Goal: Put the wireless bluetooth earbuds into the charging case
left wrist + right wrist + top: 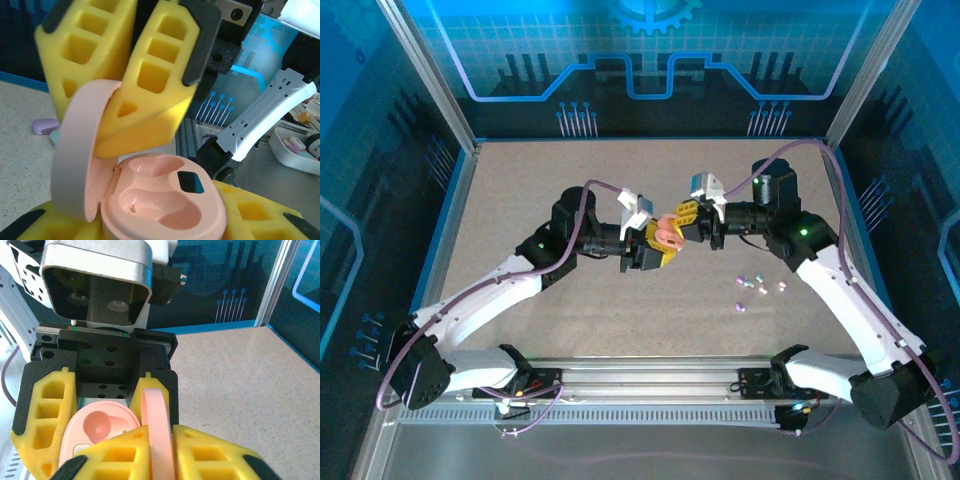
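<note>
Near scattered earbuds point(756, 287), left hand point(659, 251) clamps open case point(165, 200), right hand point(688, 213) pinches lid point(157, 435).

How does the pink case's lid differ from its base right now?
The lid stands swung open, roughly square to the base. The lid sits between the right gripper's fingers, the base between the left gripper's. The base shows two empty wells and a dark window; the lid shows a plain smooth shell. Both are the same pale pink and join at the hinge.
</note>
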